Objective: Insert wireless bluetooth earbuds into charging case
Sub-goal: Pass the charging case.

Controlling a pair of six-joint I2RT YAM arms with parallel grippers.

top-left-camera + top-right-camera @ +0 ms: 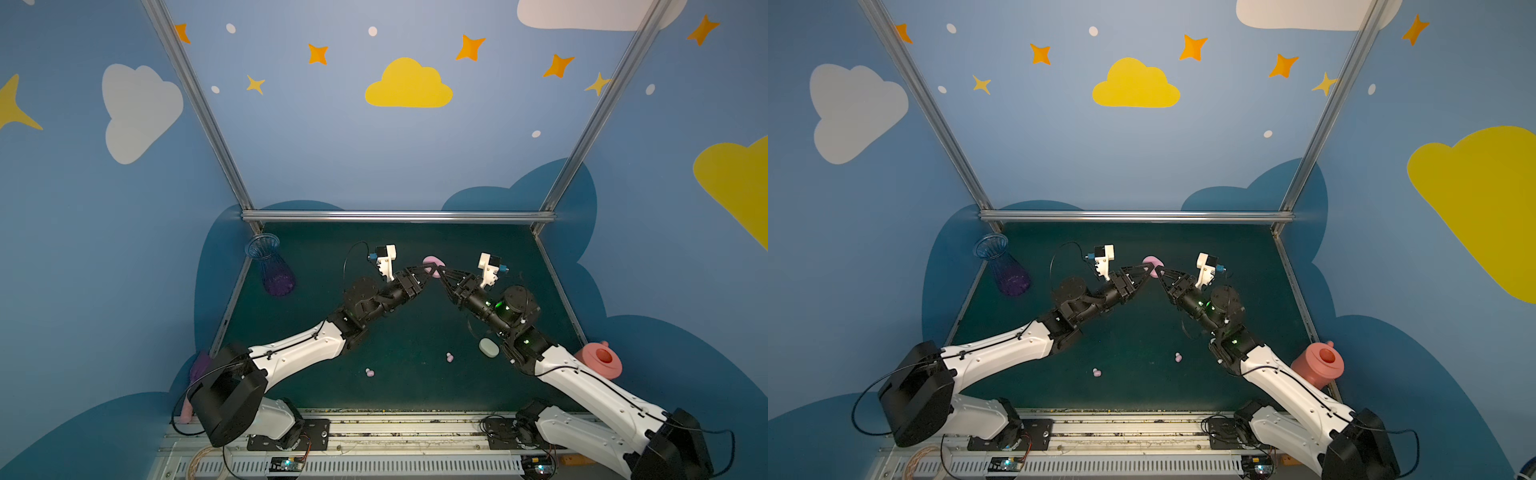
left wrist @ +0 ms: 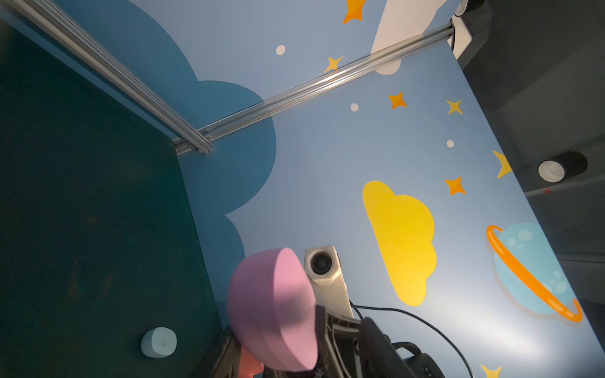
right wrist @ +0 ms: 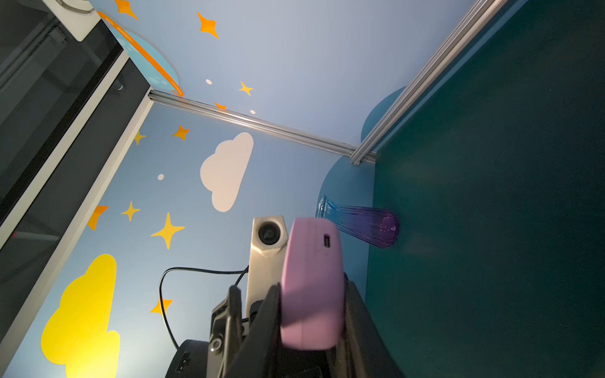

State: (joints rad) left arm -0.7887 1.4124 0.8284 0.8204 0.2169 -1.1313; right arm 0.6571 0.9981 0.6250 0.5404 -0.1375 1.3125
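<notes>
Both arms meet in mid-air over the dark green surface [image 1: 374, 324], with the pink charging case [image 1: 433, 262] held up between them. The right end effector [image 1: 444, 272] is clamped on the case. In the right wrist view its 2 dark fingers [image 3: 271, 314] press on opposite faces, and the charging port faces that camera.

The left end effector [image 1: 428, 273] sits tip to tip with the right, on the case's other side. In the left wrist view the case fills the space just ahead of it, but its own fingers barely show. I cannot tell whether it has a grip or only flanks the case.

The case looks shut; no raised lid shows in any view. A pink earbud [image 1: 449, 357] lies on the surface below the right end effector and back toward the arm bases, well apart from it. A 2nd pink earbud [image 1: 370, 372] lies further toward the left arm's side. A pale oval case [image 1: 488, 347] rests just beside the right forearm.

My reading is that the step in hand is passing the pink case from the right end effector to the left, before any earbud is picked up. The next move calls for the left end effector to seat firmly on the case. It would then hold the case while the right lets go and draws back. The smooth, rounded shell could slip or twist between the fingers.
</notes>
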